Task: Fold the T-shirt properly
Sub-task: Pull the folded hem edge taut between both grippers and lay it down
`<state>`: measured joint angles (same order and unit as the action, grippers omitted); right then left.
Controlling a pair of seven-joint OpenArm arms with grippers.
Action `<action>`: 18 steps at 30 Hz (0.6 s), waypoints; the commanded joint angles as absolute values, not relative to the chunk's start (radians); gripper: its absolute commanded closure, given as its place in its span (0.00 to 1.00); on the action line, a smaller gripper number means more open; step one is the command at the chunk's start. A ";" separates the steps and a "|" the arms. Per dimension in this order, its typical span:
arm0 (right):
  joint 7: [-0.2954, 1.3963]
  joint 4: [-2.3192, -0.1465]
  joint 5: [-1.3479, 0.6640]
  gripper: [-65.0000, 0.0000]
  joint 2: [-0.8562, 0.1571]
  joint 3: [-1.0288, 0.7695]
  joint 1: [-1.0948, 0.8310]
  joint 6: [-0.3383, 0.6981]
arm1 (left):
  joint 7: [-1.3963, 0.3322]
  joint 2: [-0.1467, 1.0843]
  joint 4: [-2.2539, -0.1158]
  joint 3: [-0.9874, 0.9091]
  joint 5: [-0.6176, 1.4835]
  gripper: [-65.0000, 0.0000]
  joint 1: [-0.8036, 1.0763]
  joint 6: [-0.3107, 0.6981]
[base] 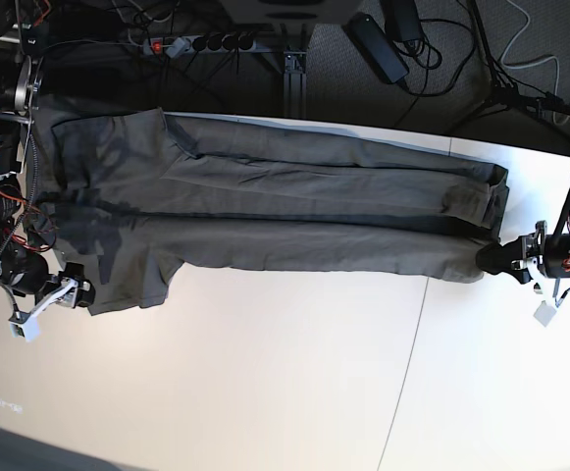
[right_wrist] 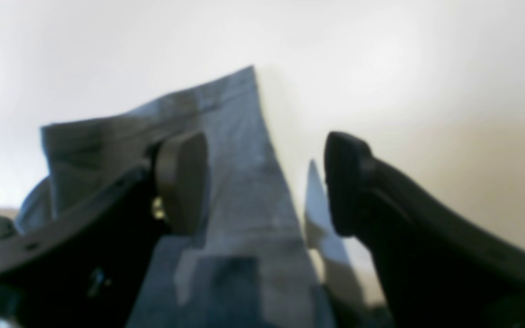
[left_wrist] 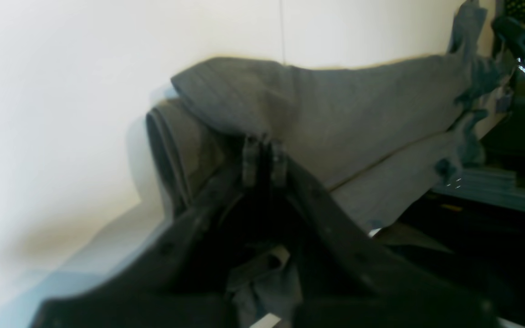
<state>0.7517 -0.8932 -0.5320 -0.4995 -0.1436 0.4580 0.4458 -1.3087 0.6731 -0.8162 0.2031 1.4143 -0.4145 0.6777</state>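
Note:
The dark olive-grey T-shirt (base: 304,206) lies stretched across the white table in a long band, with lengthwise folds. In the base view my left gripper (base: 491,258) is at the band's right end. The left wrist view shows that gripper (left_wrist: 262,157) shut on a raised fold of the T-shirt (left_wrist: 358,114). My right gripper (base: 80,292) is at the band's left end. In the right wrist view it (right_wrist: 265,182) stands open, and the T-shirt (right_wrist: 239,205) lies loose below the fingers (right_wrist: 182,180).
The white table (base: 265,373) has a seam (base: 412,343) running front to back. Behind its far edge is a dark floor with cables, a power strip (base: 201,43) and stand legs. Both arm bases stand at the table's left and right ends.

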 commanded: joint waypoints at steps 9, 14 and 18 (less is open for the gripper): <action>0.749 -0.770 -0.486 0.38 -0.421 -0.149 0.501 0.517 | -1.298 0.696 -0.828 0.196 1.433 1.00 -0.441 0.698; 0.768 -0.770 -0.485 0.38 -0.385 -0.149 0.501 0.521 | -1.299 0.698 -0.828 0.196 1.433 1.00 -0.440 0.698; 0.785 -0.770 -0.487 0.38 -0.379 -0.148 0.501 0.521 | -1.308 0.704 -0.830 0.196 1.445 1.00 -0.440 0.698</action>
